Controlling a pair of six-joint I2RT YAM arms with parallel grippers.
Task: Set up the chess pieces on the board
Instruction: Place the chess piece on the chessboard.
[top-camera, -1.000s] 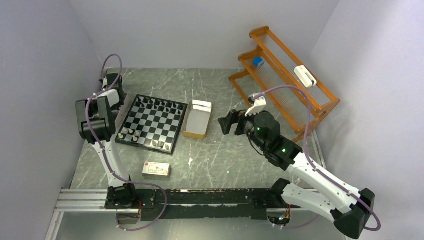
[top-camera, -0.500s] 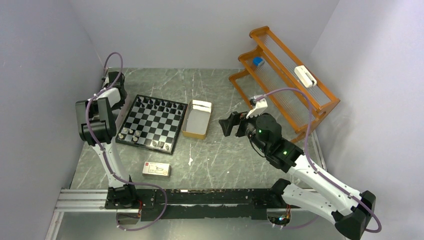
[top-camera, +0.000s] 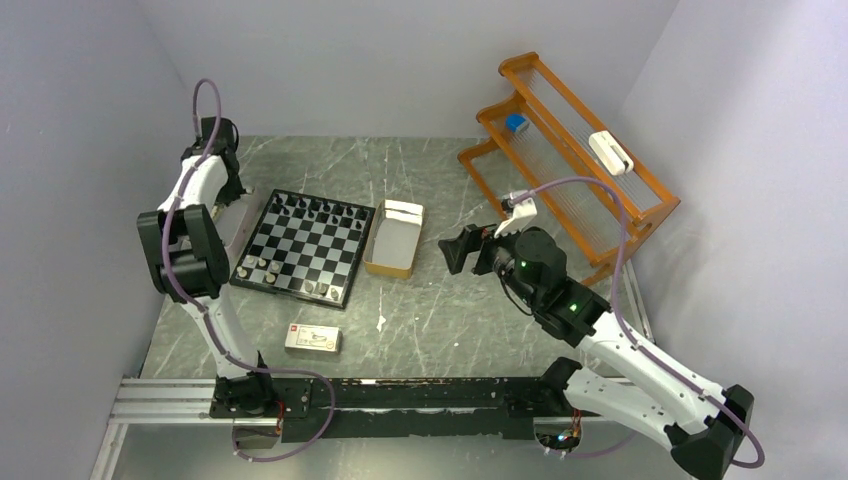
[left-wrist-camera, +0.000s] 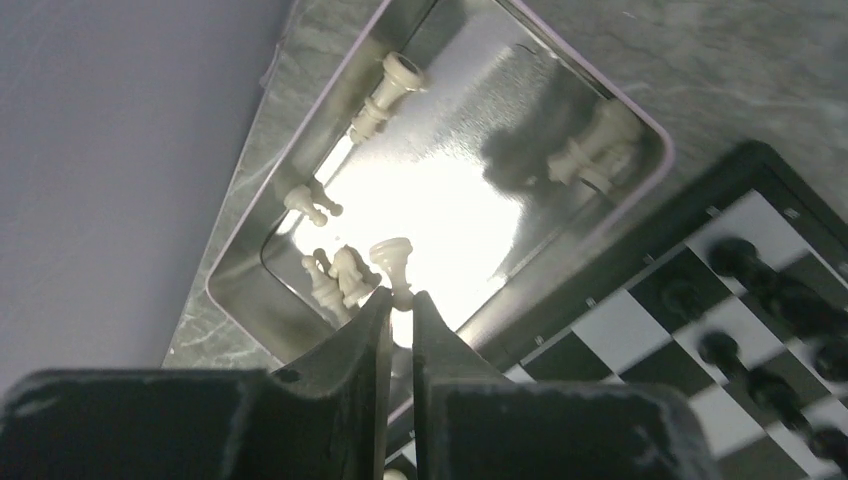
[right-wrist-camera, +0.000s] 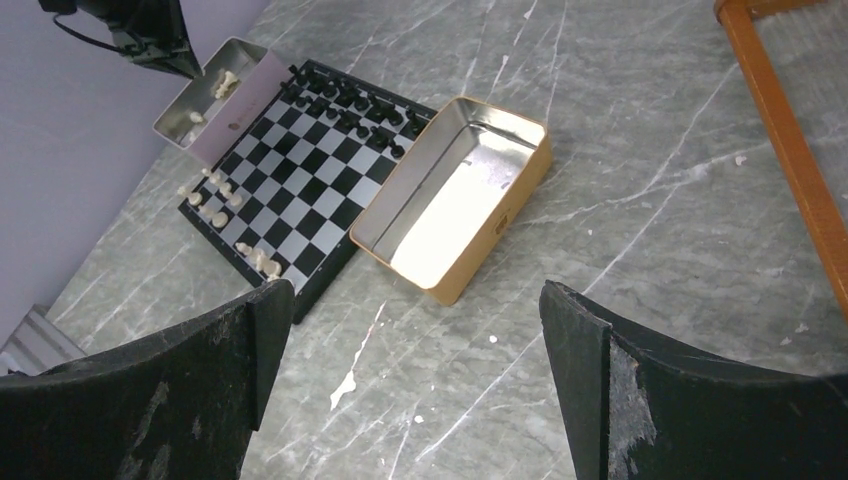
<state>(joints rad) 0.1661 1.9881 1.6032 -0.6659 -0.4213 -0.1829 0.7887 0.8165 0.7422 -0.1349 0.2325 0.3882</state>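
Left claw (left-wrist-camera: 400, 298) pinches a pale chess piece (left-wrist-camera: 391, 256); carton (top-camera: 312, 340) print unreadable.

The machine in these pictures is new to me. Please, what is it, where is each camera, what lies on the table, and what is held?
These are two robot arms on a table. The wide picture is from a camera above and behind them; the others are from a camera on each wrist. On the table lie a chessboard with black pieces on its far row and pale pieces nearer, an empty tan box, a small carton and an orange rack. The left gripper pinches one pale piece at a shiny tray beside the chessboard. The right gripper is open and empty.
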